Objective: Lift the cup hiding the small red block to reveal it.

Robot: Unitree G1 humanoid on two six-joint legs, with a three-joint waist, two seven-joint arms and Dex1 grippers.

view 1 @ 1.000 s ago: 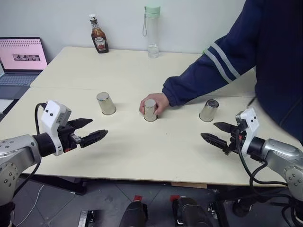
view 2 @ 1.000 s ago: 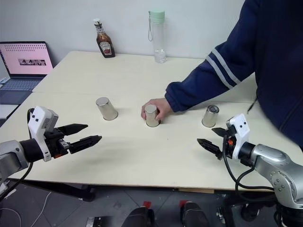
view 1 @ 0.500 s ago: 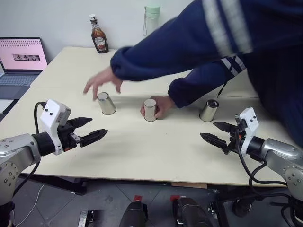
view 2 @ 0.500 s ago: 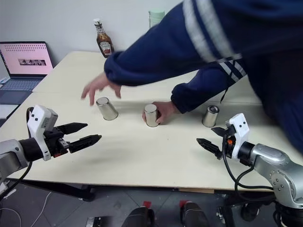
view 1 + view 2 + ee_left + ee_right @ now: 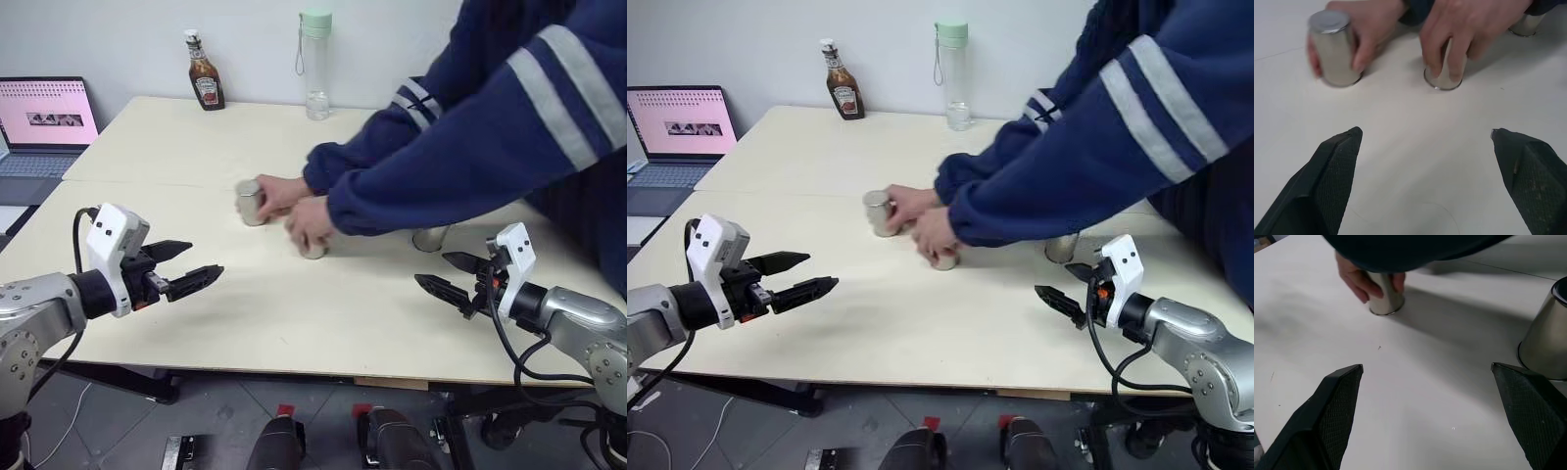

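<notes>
Three silver cups stand upside down on a pale worktop [image 5: 147,147], and a person in a dark blue sleeve with pale stripes [image 5: 509,127] leans in from the robot's right with both hands on two of them.

The left pincer [image 5: 181,269] hovers low over the near edge of the worktop, its two black fingers [image 5: 1334,166] spread wide and released, grasping nothing. Ahead of it and off to its right, one hand [image 5: 284,193] grips the first cup [image 5: 250,203]. Just beside that, slightly nearer the robot, the other hand [image 5: 312,223] covers the second cup [image 5: 1445,73], of which little more than the rim shows.

The right pincer [image 5: 446,277] also hangs over the near edge, fingers [image 5: 1334,406] apart and empty. The third cup [image 5: 1545,340] stands untouched close ahead of it, partly shadowed by the sleeve. The two held cups sit well off to this pincer's left.

The small red block cannot be seen, so which cup hides it cannot be told.

Far beyond both pincers, at the back of the worktop, stand a ketchup bottle [image 5: 205,83] and a clear bottle with a green cap [image 5: 315,64]. An open laptop [image 5: 44,122] sits far to the left pincer's left.
</notes>
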